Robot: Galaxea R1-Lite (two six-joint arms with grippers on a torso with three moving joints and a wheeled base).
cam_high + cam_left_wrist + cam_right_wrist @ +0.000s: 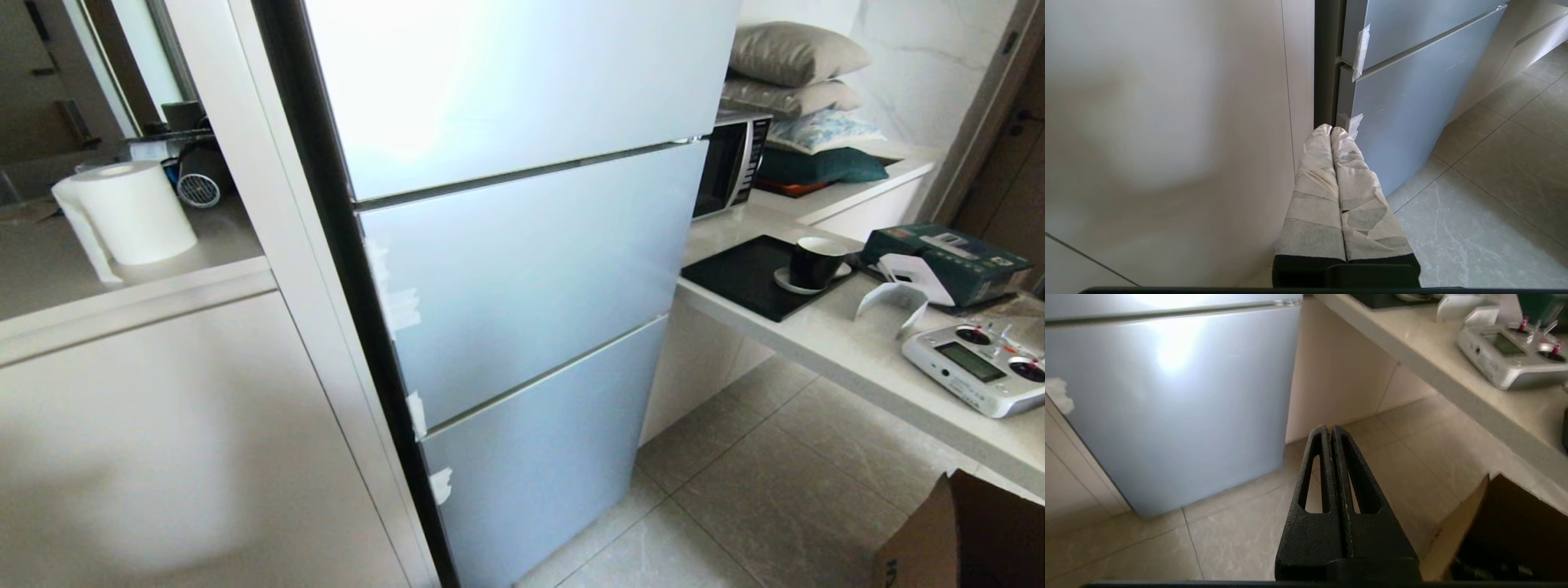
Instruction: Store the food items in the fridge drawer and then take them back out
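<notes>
Fridge (522, 269) closed, so drawer and food are hidden; left gripper (1331, 130) clenched empty by its lower door, right gripper (1329, 428) clenched empty above the floor (1412, 457)

The fridge (522, 269) has all its doors closed, hiding whatever is inside. At the floor's near right corner, a cardboard box (963, 535) is cut off by the picture's edge.

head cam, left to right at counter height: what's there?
paper towel roll → fridge → microwave → black tray → black cup → green box → RC transmitter
</notes>
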